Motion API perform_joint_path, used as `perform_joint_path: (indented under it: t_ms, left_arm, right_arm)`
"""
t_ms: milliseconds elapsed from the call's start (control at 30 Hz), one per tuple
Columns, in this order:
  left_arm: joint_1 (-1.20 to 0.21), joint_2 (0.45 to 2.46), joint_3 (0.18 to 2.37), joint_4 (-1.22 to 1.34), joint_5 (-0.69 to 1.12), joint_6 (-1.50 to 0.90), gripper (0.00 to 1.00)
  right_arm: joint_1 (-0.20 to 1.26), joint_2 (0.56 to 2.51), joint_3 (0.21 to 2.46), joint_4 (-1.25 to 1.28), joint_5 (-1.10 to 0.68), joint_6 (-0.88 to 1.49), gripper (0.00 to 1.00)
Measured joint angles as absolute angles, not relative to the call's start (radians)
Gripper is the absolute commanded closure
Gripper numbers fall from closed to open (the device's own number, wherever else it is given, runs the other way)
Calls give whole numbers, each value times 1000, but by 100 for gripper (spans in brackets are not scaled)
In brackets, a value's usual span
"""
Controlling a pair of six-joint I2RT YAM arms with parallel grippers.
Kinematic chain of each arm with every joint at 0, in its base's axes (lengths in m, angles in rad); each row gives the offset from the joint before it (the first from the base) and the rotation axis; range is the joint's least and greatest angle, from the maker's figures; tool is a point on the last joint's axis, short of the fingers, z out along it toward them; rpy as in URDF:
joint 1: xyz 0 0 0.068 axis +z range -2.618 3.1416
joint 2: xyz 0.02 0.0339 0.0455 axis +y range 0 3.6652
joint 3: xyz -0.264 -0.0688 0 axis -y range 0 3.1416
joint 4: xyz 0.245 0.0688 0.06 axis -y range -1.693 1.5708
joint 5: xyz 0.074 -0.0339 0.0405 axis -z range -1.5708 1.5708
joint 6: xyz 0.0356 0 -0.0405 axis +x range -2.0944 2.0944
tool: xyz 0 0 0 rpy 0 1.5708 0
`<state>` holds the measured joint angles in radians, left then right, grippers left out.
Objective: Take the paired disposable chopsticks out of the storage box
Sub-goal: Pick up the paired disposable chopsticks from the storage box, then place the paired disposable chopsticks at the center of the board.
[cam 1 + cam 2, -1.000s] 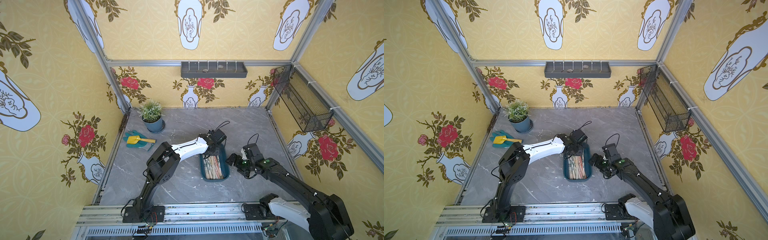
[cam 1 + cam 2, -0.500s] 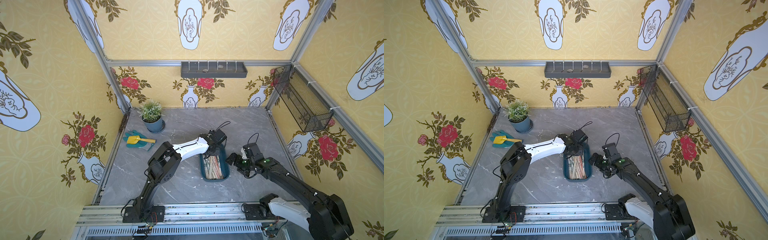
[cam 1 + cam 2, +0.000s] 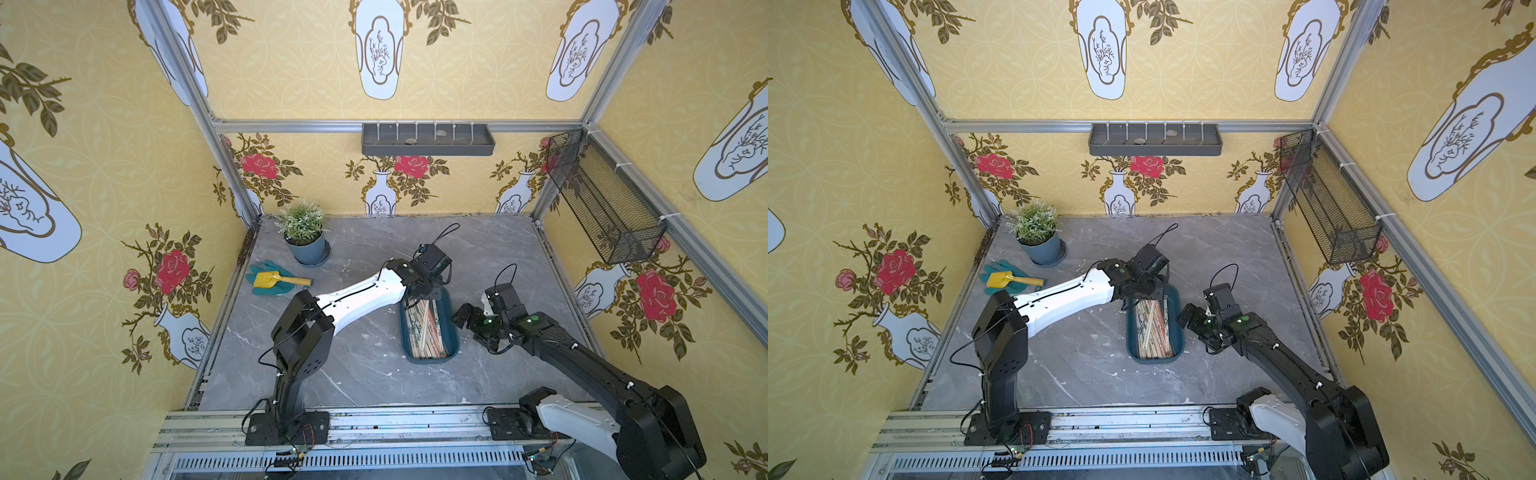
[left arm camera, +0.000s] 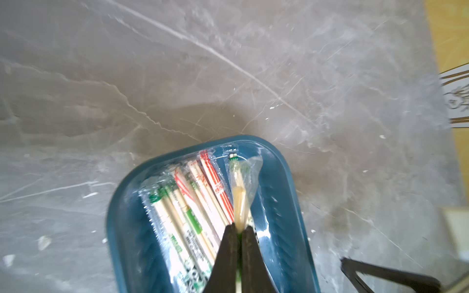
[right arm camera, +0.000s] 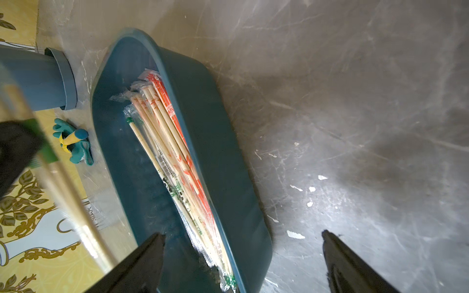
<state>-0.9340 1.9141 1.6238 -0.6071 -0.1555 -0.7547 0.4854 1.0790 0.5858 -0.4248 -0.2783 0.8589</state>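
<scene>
Left wrist, left claw (image 4: 239,227) pinching chopsticks (image 4: 239,200) beside box rim (image 4: 288,177), tabletop (image 4: 228,76) beyond

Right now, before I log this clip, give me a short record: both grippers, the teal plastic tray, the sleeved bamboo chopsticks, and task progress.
storage box: shallow dark teal plastic tray on the grey marble tabletop
contents: many pale bamboo chopstick pairs in clear printed sleeves
left gripper: shut on one sleeved pair, above the tray's far end
right gripper: open, empty, beside the tray
progress: one pair gripped, not yet clear of the tray
</scene>
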Motion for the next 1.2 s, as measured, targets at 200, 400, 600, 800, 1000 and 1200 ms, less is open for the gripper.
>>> perform_joint_path:
  t_ms: [200,400,600,800,1000,1200]
  left_arm:
    - [-885,1751,1514,-600,-187,-730,100]
    - [-794,1629,1345,-588,-209,-727,100]
    - [-726,1594,1206,-565,-204,-756,100]
    - [-714,1654,1158,-511,-178,-786,100]
    - [-712,1727,1149,-450,-152,-795,100]
    - [-712,1780,1161,-412,-132,-798,100]
  right_arm:
    - [486,1080,589,-426,-275,859,3]
    - [487,1084,598,-436,-272,855,3]
    - [494,1096,619,-445,-251,844,3]
    - [510,1113,629,-451,-234,841,3]
    - [528,1128,640,-472,-222,841,3]
    - [530,1138,648,-477,-201,841,3]
